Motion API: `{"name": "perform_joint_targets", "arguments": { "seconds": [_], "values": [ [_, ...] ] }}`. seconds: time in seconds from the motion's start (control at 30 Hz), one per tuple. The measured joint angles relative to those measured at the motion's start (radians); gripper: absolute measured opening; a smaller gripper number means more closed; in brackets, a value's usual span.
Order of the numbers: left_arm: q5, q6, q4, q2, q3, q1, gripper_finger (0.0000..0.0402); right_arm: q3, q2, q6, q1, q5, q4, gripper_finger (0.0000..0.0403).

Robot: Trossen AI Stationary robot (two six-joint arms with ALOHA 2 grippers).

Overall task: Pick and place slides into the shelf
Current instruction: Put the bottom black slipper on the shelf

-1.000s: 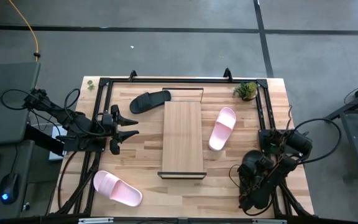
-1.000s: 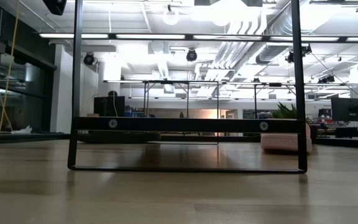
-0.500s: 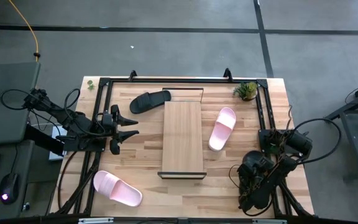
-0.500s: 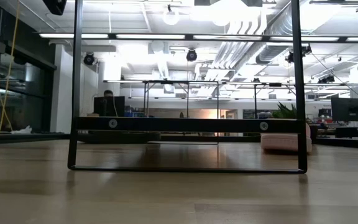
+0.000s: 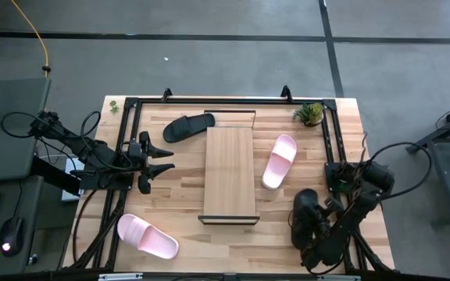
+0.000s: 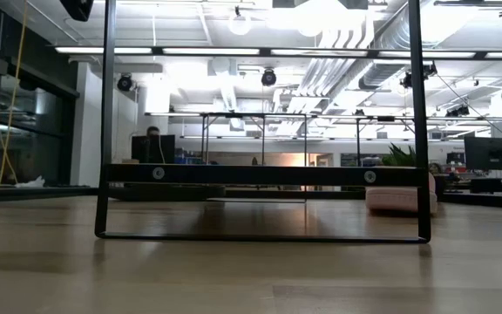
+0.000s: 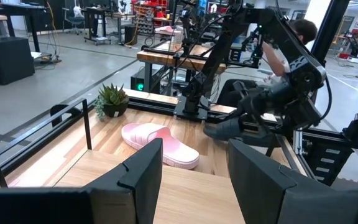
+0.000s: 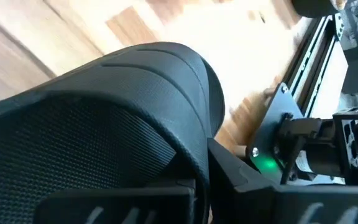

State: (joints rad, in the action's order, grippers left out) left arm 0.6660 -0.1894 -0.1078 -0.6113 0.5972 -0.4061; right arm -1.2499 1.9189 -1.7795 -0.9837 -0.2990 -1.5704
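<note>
The shelf (image 5: 230, 173), a long light-wood board on a black wire frame (image 6: 264, 205), lies mid-table. One black slide (image 5: 188, 126) lies flat on its sole at the far left. A pink slide (image 5: 280, 160) lies right of the shelf, and another pink slide (image 5: 147, 236) lies near left. My right gripper (image 5: 315, 221) is at the near right, shut on a second black slide (image 5: 301, 212). That slide's ribbed strap (image 8: 104, 112) fills the right wrist view. At the table's left side my left gripper (image 7: 197, 180) is open and holds nothing. It points level across the shelf. My right gripper is shut on the black slide, coming at it slanting down from the table's near right. The strap (image 8: 166, 93) hides the fingers, so I cannot tell which part they hold. The slide's free end (image 7: 219, 130) sticks out toward the far edge, clear of the table.
A small potted plant (image 5: 311, 113) stands at the far right corner. Black rails (image 5: 330, 140) run along the table's sides and far edge. Bare tabletop lies between the shelf and the near pink slide. A person sits beyond the table in the left wrist view.
My right gripper has shut on the black slide at the near right, risen a little and rolled. The slide has come up off the table and shifted toward the shelf. My left arm has kept still.
</note>
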Motion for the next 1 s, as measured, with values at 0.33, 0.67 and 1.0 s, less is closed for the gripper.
{"name": "perform_joint_targets", "arguments": {
  "seconds": [0.33, 0.67, 1.0],
  "values": [
    [0.0, 0.0, -0.003, 0.0, 0.0, 0.0, 0.0168, 0.002, -0.074, 0.1, 0.049, -0.116, 0.0, 0.0],
    [0.0, -0.025, -0.028, 0.0, 0.0, 0.0, 0.0168, 0.002, -0.161, 0.279, 0.155, -0.266, -0.001, 0.0],
    [-0.001, -0.027, -0.035, 0.0, 0.0, 0.0, 0.0168, 0.002, -0.297, 0.487, 0.232, -0.469, -0.001, 0.0]
  ]
}}
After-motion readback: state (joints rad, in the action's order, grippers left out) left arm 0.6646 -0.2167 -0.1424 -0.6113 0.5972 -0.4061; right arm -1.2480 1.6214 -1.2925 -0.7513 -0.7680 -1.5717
